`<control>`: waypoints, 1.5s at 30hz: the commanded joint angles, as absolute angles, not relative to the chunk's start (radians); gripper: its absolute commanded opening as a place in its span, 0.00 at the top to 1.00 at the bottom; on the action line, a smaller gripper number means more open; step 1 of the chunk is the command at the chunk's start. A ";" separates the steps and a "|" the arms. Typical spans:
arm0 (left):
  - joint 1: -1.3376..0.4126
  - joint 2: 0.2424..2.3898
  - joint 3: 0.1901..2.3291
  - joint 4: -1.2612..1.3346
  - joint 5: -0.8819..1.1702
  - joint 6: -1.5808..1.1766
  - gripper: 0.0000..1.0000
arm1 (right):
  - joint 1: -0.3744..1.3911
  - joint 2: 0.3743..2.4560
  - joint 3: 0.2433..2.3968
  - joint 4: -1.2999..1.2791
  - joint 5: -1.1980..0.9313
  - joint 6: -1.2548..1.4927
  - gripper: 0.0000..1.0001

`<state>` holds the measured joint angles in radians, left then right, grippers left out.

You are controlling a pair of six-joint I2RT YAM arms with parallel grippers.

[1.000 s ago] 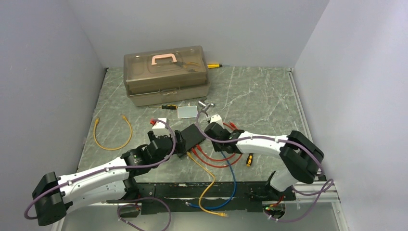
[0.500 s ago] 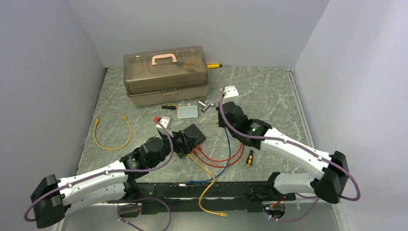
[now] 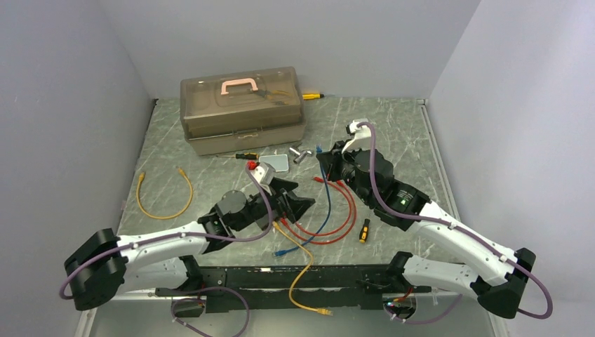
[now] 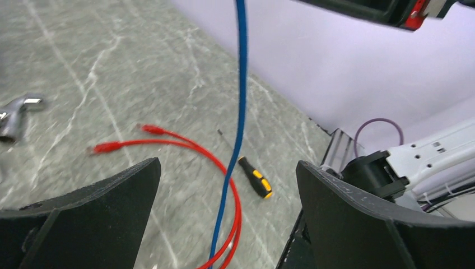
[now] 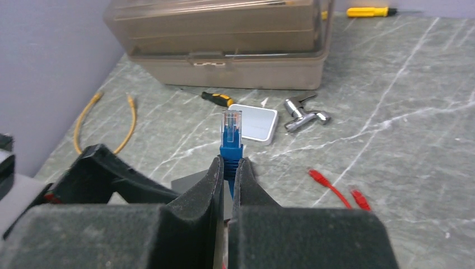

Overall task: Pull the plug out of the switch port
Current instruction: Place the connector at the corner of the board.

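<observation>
While right gripper pinches the clear-tipped blue plug dead centre, left gripper gapes wide; chunky, matte black jaws.

It seems a robotics lab cell: plain walls around a marbled desk with toolbox, screwdriver and loose network cables (several colours).

A translucent brown toolbox stands at the back of the grey marbled counter, a yellow screwdriver behind it. Before it lie a silver tin, a chrome tap fitting and a black-and-yellow screwdriver. A yellow cable curls at the left, and red cables loop mid-counter.
</observation>
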<state>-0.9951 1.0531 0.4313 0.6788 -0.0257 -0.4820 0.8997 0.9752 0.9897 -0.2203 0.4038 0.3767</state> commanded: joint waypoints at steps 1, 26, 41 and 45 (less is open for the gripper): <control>-0.988 1.136 0.504 0.898 0.084 -0.488 0.01 | 0.898 0.935 0.994 -0.151 0.326 0.443 1.00; -0.986 1.312 0.603 0.902 0.052 -0.514 0.61 | 0.898 0.896 0.948 -0.143 0.249 0.492 1.00; -0.944 1.262 0.667 0.940 0.152 -0.455 1.00 | 0.899 0.727 0.942 -0.281 0.410 0.428 0.14; -0.917 1.273 0.666 1.065 0.166 -0.492 1.00 | 0.897 0.627 0.862 -0.270 0.470 0.440 0.13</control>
